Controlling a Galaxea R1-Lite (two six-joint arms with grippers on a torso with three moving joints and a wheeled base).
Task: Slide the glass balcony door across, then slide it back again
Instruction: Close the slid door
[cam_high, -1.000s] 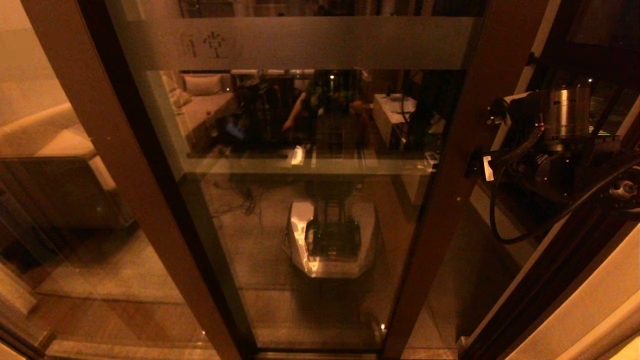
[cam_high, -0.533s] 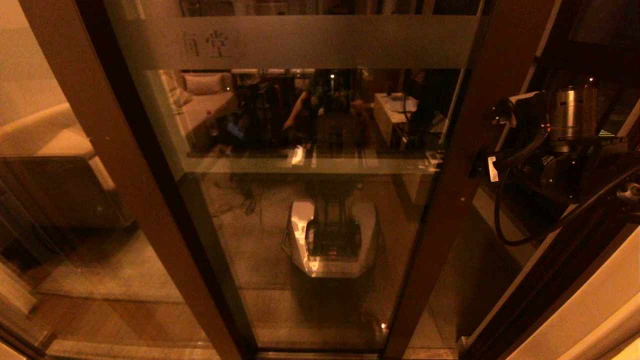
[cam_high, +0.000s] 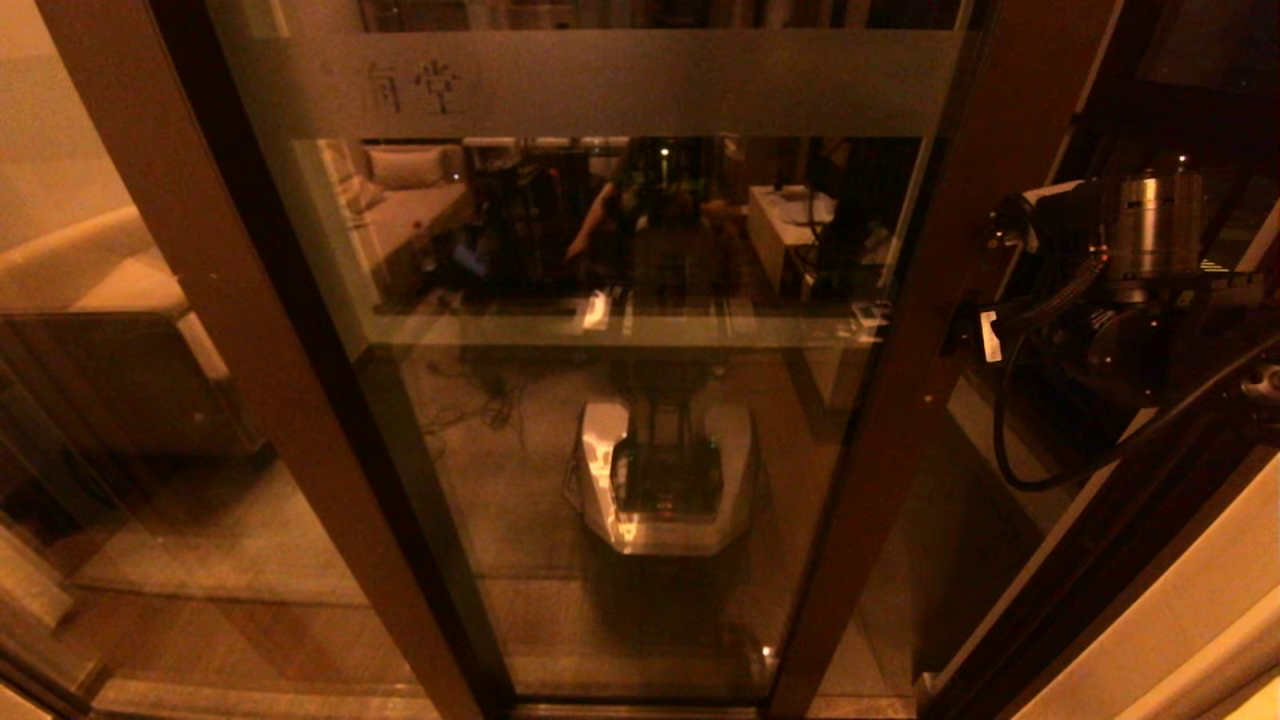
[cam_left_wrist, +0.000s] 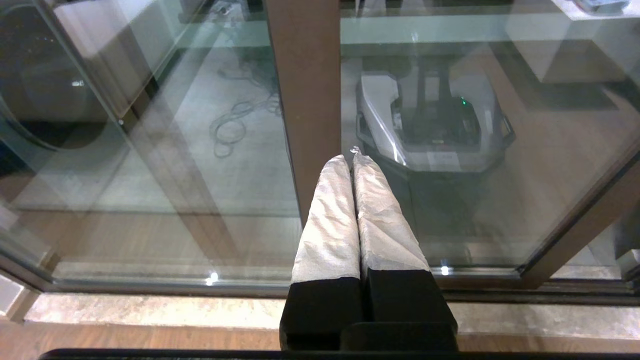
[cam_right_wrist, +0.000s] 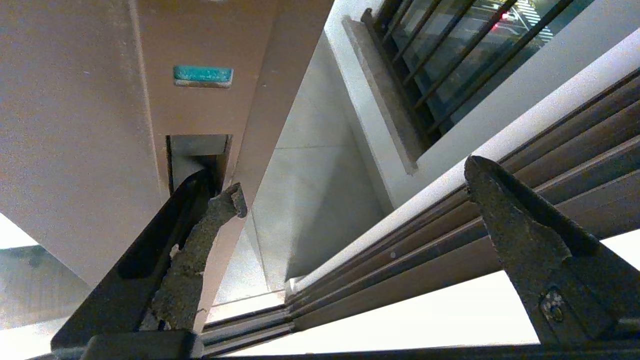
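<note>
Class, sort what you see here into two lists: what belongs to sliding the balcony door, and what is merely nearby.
Belongs to the job:
glass balcony door
door's brown right-hand frame edge
recess in the frame edge
right tool, open, one finger at the recess

Merely nearby:
left tool, shut, parked before the glass
balcony railing
floor track

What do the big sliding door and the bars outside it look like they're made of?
The glass balcony door looks like clear, glossy glass: it mirrors the room and the robot's base. Its broad band near the top appears frosted matt. The frame reads as brown-coated metal with a smooth satin face, though painted wood can't be ruled out. The railing seems dark metal bars.
</note>
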